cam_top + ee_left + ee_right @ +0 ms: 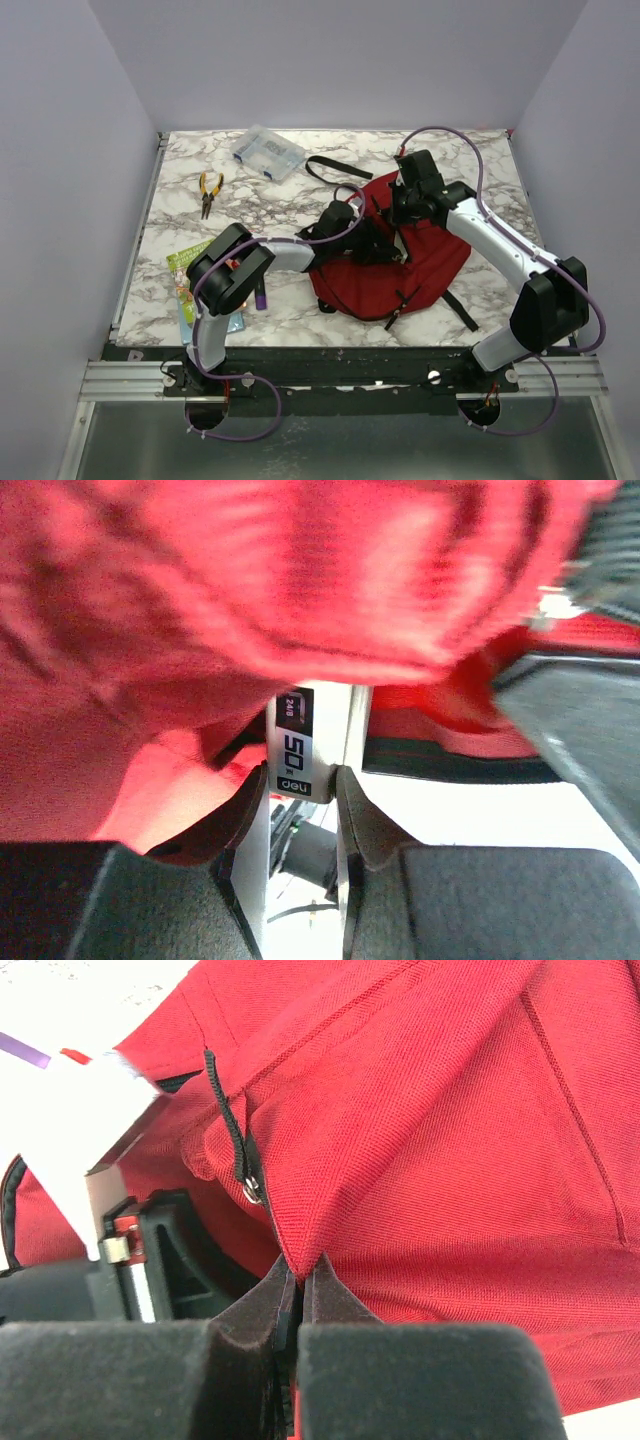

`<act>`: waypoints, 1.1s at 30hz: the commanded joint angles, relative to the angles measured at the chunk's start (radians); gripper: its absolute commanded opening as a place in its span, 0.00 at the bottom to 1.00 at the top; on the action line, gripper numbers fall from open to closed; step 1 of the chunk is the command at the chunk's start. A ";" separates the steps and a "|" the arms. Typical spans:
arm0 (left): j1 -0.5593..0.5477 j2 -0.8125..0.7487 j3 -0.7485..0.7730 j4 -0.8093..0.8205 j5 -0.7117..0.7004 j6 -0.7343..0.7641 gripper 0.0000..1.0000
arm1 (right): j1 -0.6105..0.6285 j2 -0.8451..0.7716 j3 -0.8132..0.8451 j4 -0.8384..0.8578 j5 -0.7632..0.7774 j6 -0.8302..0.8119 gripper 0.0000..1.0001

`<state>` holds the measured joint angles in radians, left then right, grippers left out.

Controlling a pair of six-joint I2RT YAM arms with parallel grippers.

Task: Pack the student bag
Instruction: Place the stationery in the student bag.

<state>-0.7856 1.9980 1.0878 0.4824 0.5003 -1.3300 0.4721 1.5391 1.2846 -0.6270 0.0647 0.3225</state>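
Top external: marble table (280, 205), pale lavender walls (350, 60)

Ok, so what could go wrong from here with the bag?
1. The right gripper pinches only a thin fold of the bag beside the zip pull. If the fold slips out, the opening may drop shut.
2. Red fabric hangs right over the small box held in the left gripper. The box could catch on it instead of going in.
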 commanded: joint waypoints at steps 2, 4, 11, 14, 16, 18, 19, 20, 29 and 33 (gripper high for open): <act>-0.008 -0.091 -0.022 0.175 -0.086 -0.065 0.00 | 0.002 -0.046 -0.009 0.038 -0.017 0.033 0.01; -0.020 -0.076 -0.003 0.193 -0.106 -0.077 0.00 | 0.002 -0.053 -0.010 0.040 -0.023 0.050 0.01; -0.075 -0.004 0.044 0.217 -0.301 -0.120 0.00 | 0.001 -0.065 -0.022 0.095 -0.161 0.151 0.01; -0.105 0.034 0.100 0.211 -0.378 -0.122 0.00 | 0.000 -0.063 -0.039 0.127 -0.199 0.184 0.01; -0.121 0.059 0.133 0.197 -0.395 -0.130 0.00 | -0.004 -0.062 -0.040 0.136 -0.202 0.195 0.00; -0.126 0.083 0.162 0.176 -0.361 -0.129 0.00 | -0.020 -0.064 -0.045 0.144 -0.203 0.199 0.01; -0.124 0.089 0.167 0.160 -0.336 -0.131 0.00 | -0.032 -0.064 -0.046 0.144 -0.201 0.199 0.01; -0.123 0.088 0.155 0.148 -0.322 -0.137 0.00 | -0.050 -0.066 -0.051 0.142 -0.199 0.195 0.01; -0.096 -0.001 0.038 0.108 -0.176 -0.032 0.53 | -0.177 -0.094 -0.119 0.160 -0.200 0.146 0.00; -0.092 -0.068 0.005 0.050 -0.129 0.049 0.66 | -0.186 -0.093 -0.135 0.168 -0.210 0.140 0.01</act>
<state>-0.8864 2.0415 1.1255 0.5674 0.2829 -1.3857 0.2951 1.4918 1.1603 -0.5091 -0.1081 0.4774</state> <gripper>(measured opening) 0.587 0.013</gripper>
